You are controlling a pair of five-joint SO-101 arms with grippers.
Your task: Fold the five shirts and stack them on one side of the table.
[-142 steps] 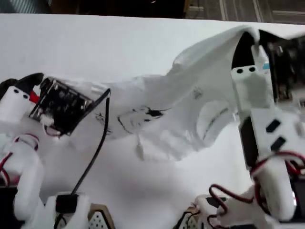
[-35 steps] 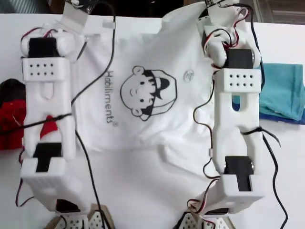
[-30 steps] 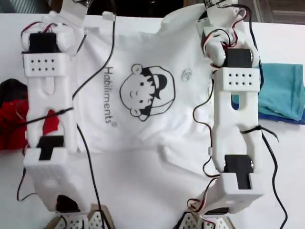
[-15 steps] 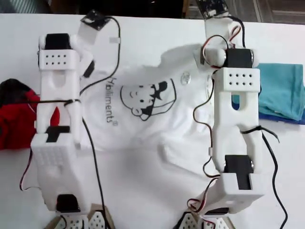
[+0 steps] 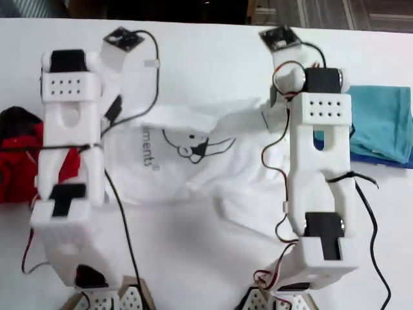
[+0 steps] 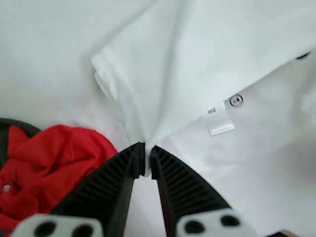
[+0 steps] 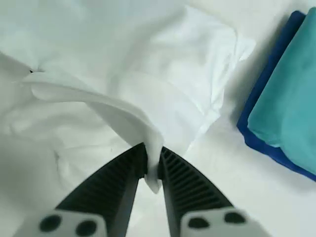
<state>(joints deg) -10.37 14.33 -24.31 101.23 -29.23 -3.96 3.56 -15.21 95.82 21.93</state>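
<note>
A white shirt [image 5: 193, 161] with a cartoon face print lies between the two arms, its far edge folded over toward the near side and covering part of the print. My left gripper [image 6: 146, 163] is shut on a pinch of the white shirt [image 6: 197, 64] at its folded corner. My right gripper [image 7: 152, 170] is shut on a raised fold of the white shirt [image 7: 148, 74]. In the high view the left arm [image 5: 68, 148] stands along the shirt's left side and the right arm [image 5: 319, 161] along its right side.
A crumpled red shirt [image 5: 16, 158] lies at the table's left edge, also in the left wrist view [image 6: 47, 163]. A folded teal shirt [image 5: 381, 123] on a blue one [image 7: 261, 128] sits at the right edge. White table [image 5: 193, 258] lies bare in front.
Both grippers have drawn the shirt's far edge toward the near side, folding it over the print. The face, fully shown a second ago, is now half covered.
</note>
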